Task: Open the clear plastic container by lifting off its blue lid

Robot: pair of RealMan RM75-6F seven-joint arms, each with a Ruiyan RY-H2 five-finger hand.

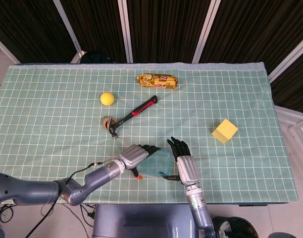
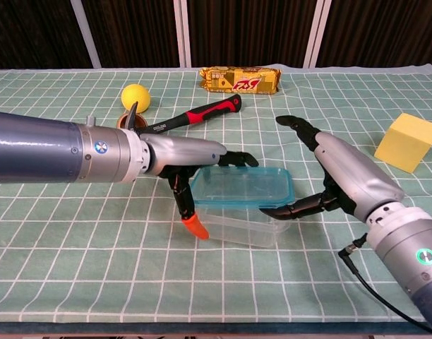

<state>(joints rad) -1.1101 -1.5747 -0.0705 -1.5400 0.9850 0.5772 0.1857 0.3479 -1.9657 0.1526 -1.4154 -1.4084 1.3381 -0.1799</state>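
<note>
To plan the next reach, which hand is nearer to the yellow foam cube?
The right hand is nearer. It stands between the cube and the blue-lidded clear container; the left hand is at the container's left end.

The left hand (image 2: 191, 164) gripped the blue lid (image 2: 242, 188) at its left edge, raised off the clear container (image 2: 238, 227); the right hand (image 2: 329, 176) cupped its right end, thumb beneath.

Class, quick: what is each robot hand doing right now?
Left robot hand: holding the lid at its left end.
Right robot hand: open, fingers spread beside the container.
</note>
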